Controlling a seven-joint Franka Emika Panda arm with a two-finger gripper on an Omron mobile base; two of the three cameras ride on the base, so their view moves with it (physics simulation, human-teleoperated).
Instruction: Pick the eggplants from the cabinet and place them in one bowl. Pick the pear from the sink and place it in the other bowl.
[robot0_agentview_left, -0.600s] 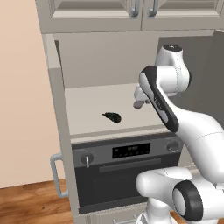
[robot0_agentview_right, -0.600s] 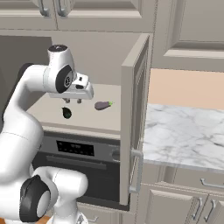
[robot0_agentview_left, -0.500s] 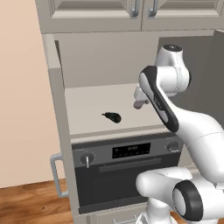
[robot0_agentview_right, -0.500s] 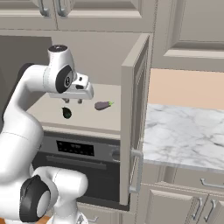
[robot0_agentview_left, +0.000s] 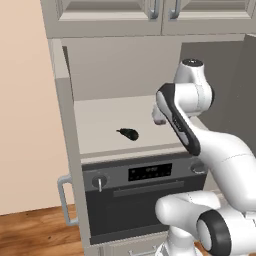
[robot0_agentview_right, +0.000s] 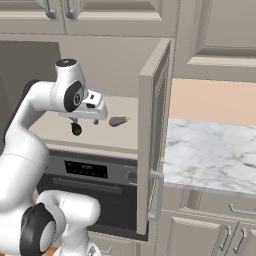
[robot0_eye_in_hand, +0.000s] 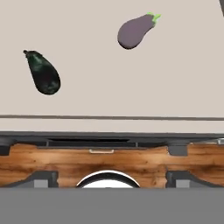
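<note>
Three cameras looking at one open cabinet shelf

The left base view is looking forward from behind the arm at the shelf (robot0_agentview_left: 105, 125) above the oven (robot0_agentview_left: 145, 200); the right base view is facing the same shelf from the other side, past the open door (robot0_agentview_right: 152, 145). The hand view is looking down at close range (both eggplants sharing its frame): dark eggplant (robot0_eye_in_hand: 43, 73), purple eggplant (robot0_eye_in_hand: 134, 30).

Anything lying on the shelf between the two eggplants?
Nothing. In the hand view, only bare beige cabinet shelf runs between the dark eggplant and the purple eggplant.
</note>
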